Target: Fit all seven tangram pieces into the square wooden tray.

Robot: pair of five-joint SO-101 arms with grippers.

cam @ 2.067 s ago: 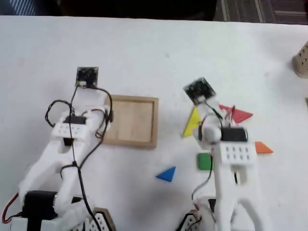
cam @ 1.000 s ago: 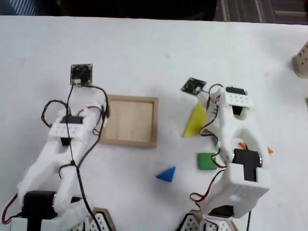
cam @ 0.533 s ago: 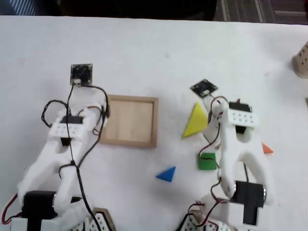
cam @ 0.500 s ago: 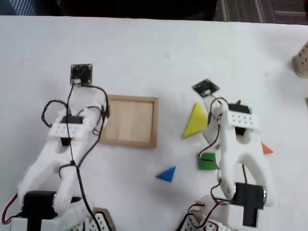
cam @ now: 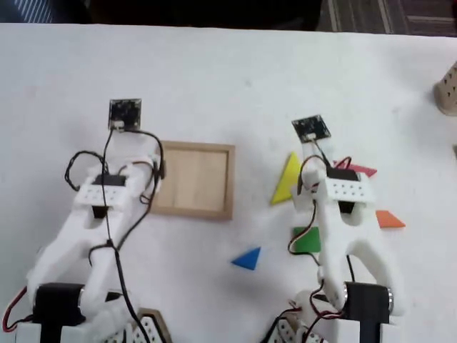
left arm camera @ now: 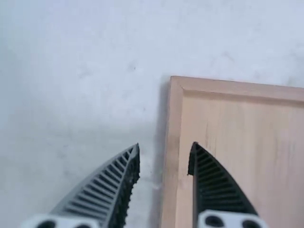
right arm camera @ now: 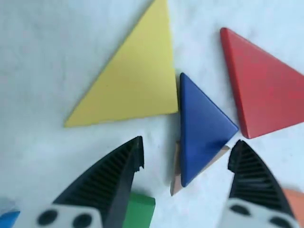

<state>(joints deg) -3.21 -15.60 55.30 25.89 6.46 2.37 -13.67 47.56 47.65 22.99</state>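
The square wooden tray (cam: 194, 179) lies mid-table with nothing in it. My left gripper (left arm camera: 164, 164) is open, one finger over the tray's rim (left arm camera: 172, 142), the other over the white table. My right gripper (right arm camera: 187, 161) is open above a dark blue triangle (right arm camera: 202, 126) that rests on a tan piece (right arm camera: 176, 183). Beside it lie a large yellow triangle (right arm camera: 135, 80), a red triangle (right arm camera: 261, 99) and a green piece (right arm camera: 138, 209). From above I see the yellow triangle (cam: 287, 179), green square (cam: 305, 239), small blue triangle (cam: 248, 259), orange piece (cam: 389, 219) and red triangle (cam: 360, 170).
A perforated wooden object (cam: 447, 89) stands at the table's far right edge. Wide bare white table (cam: 228, 78) stretches behind the tray and the pieces. Arm bases and cables occupy the near edge.
The right arm swung out over the pieces and then drew back, its wrist now above the cluster beside the yellow triangle. The left arm barely shifted. No piece has moved.
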